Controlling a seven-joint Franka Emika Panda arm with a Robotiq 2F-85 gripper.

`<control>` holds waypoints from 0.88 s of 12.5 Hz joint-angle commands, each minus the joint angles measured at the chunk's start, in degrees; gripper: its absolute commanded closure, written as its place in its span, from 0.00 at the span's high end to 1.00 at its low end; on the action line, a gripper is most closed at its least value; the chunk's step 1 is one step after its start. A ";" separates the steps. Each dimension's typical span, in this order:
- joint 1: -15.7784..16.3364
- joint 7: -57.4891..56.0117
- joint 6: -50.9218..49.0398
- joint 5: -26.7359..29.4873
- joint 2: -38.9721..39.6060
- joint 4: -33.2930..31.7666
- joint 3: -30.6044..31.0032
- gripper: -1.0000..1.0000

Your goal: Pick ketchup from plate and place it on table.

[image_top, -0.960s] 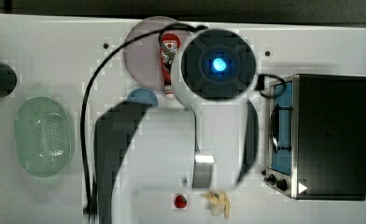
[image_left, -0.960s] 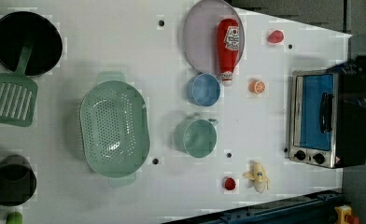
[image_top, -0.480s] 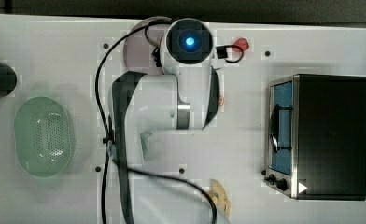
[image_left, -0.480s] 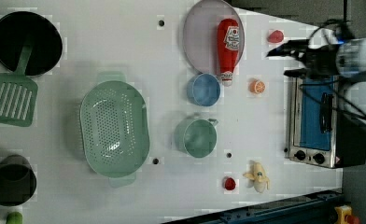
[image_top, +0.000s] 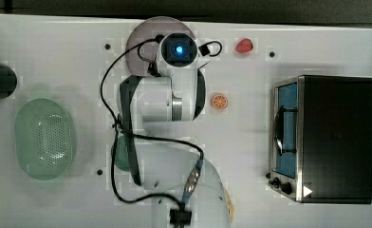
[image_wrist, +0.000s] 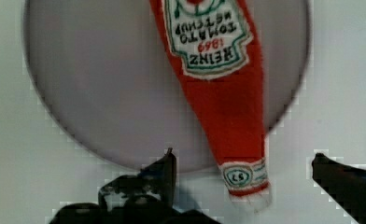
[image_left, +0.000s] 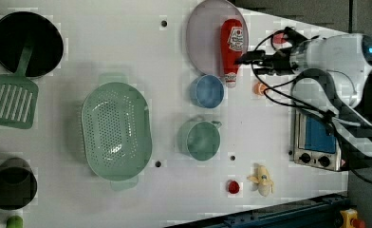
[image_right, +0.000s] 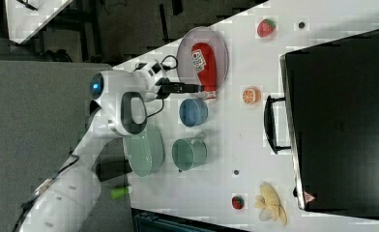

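Reading "HEINZ TOMATO KETCHUP", the ketchup (image_wrist: 218,70) lies on the plate (image_wrist: 102,93), pincer (image_wrist: 244,170) spread wide.

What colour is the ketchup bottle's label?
White with green trim, on the red ketchup bottle; clearest in the wrist view.

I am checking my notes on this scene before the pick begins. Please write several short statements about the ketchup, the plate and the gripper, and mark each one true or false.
1. The ketchup bottle lies on its side on the plate. True.
2. The bottle's cap end reaches past the plate's rim over the table. True.
3. The gripper is shut on the bottle. False: its jaws stand open on either side of the cap end, and it holds nothing.
4. In the left view, the blue bowl sits on the plate. False: it stands on the table just below the plate.
5. The toaster oven door is wide open. False: it is closed.
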 commanded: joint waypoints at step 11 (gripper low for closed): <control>0.11 -6.60 8.63 -6.00 11.42 9.14 -0.27 1.00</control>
